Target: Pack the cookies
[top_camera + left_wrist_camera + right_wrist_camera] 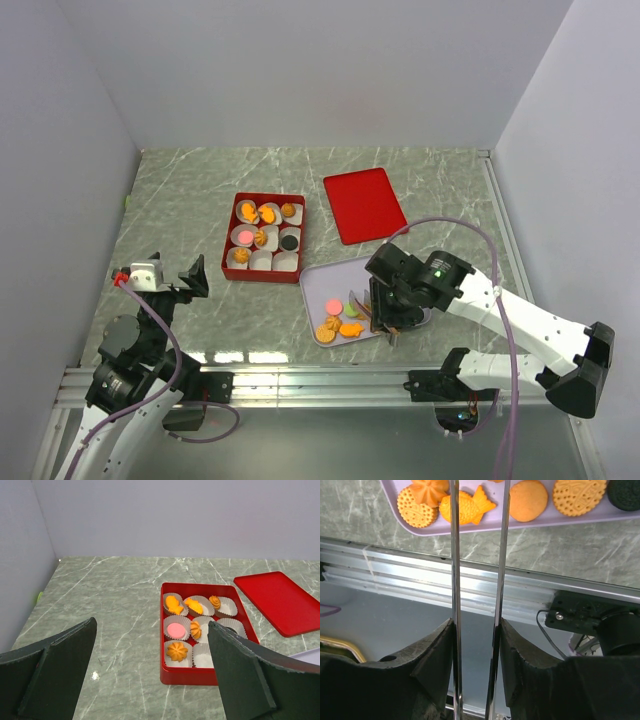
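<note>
Cookies [340, 322] lie on a lavender tray [322, 281]; in the right wrist view they are orange rounds, a fish shape [467, 507] and a black one [624, 494]. More cookies [177, 651] sit in white paper cups in a red box [264, 276], orange ones, one pink and one black. My right gripper [385, 318] is over the tray's near edge, shut on metal tongs [454, 555] whose blades stand apart on either side of the fish cookie. My left gripper [152, 630] is open and empty, left of the box and near its front corner.
The red lid [365, 205] lies flat behind the tray, right of the box. The aluminium rail [420, 575] of the table's near edge runs just below the tray. White walls close in the left, back and right sides.
</note>
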{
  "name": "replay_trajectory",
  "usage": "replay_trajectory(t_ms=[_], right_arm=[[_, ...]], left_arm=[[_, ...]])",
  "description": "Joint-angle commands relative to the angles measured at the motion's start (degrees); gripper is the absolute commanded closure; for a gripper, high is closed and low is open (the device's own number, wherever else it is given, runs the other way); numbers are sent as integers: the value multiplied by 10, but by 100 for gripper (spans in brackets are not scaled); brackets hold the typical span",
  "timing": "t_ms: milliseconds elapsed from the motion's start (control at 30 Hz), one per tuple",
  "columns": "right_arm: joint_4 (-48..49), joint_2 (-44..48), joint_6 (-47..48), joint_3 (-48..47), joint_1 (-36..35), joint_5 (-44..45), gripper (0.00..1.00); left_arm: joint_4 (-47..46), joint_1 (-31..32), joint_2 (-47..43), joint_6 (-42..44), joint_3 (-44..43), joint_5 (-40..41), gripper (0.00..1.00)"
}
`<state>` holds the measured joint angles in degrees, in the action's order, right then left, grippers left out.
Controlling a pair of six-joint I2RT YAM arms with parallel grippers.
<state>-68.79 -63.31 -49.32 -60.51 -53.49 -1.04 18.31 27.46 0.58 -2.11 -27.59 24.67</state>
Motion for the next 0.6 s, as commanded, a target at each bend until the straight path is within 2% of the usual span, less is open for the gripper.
replay_trajectory(t_ms=[0,233,567], right_arm=[[29,6,-10,0,-5,-5,54],[29,-6,-5,-18,-5,-8,55],[34,-13,-1,-22,-6,-19,65]], left_arm=[[-13,0,-17,10,-2,-9,1],[-13,0,-18,10,-2,-8,1],[-13,0,-20,10,-2,-7,0]])
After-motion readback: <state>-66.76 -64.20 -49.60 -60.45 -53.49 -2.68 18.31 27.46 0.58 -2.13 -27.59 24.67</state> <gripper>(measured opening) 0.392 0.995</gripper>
